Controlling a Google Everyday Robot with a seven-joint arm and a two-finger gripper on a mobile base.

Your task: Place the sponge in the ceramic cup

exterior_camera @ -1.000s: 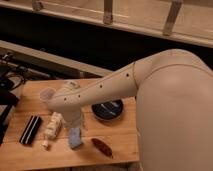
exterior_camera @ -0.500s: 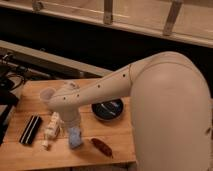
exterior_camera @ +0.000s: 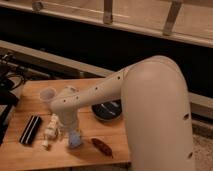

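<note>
The blue-grey sponge (exterior_camera: 75, 138) lies on the wooden table (exterior_camera: 30, 155) near its front edge, just below my arm's wrist. My gripper (exterior_camera: 50, 132) hangs low over the table, above and just behind the sponge, pointing down and to the left; whether it touches the sponge is unclear. The pale ceramic cup (exterior_camera: 47, 94) stands upright at the back left of the table, behind the gripper and apart from it.
A black rectangular bar (exterior_camera: 30, 130) lies left of the gripper. A dark reddish-brown oval thing (exterior_camera: 102, 146) lies right of the sponge. A shallow black bowl (exterior_camera: 107, 110) sits partly behind my arm. Cables and dark gear (exterior_camera: 7, 82) lie off the table's left side.
The large upper part of my arm has shifted slightly. The gripper has come down a little; the sponge and the cup remain in about the same places.
</note>
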